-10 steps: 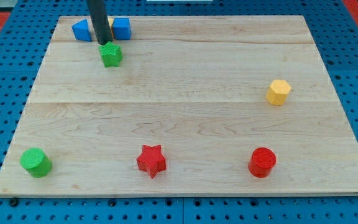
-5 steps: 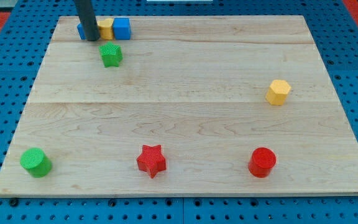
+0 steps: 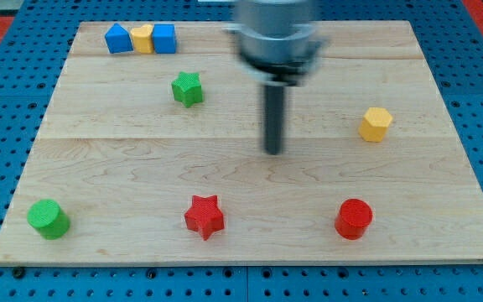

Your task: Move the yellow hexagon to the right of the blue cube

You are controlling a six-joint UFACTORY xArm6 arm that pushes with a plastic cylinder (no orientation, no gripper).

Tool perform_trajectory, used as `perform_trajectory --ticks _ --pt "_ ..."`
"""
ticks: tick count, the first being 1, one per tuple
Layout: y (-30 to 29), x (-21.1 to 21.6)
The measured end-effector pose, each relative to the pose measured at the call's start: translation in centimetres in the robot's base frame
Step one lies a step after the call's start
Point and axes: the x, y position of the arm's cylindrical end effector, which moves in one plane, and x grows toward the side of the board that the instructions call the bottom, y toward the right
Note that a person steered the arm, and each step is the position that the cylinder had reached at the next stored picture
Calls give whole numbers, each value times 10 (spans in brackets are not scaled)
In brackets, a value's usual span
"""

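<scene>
The yellow hexagon [image 3: 376,123] lies at the view's right, about mid height of the wooden board [image 3: 443,193]. The blue cube [image 3: 164,38] sits at the top left, with a small yellow block [image 3: 143,39] touching its left side and another blue block [image 3: 118,39] beyond that. My tip [image 3: 272,152] is near the board's middle, blurred, well to the left of the yellow hexagon and apart from every block.
A green star [image 3: 188,87] lies below and right of the blue cube. A green cylinder [image 3: 48,218] is at the bottom left, a red star [image 3: 204,216] at bottom centre, a red cylinder [image 3: 354,218] at bottom right.
My rod has swept from the top left blocks down and right to the board's middle. The green star has shifted right and slightly down. The yellow hexagon has not moved.
</scene>
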Motion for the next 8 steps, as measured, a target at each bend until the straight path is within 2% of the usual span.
perform_trajectory --ticks 1,2,3,4,5,6,7,8 --pt "85 -24" --pt "97 -61" --pt "106 -10" --pt "129 -41" --pt "104 -91" --pt "120 -99" --pt "123 -59" --pt "149 -80"
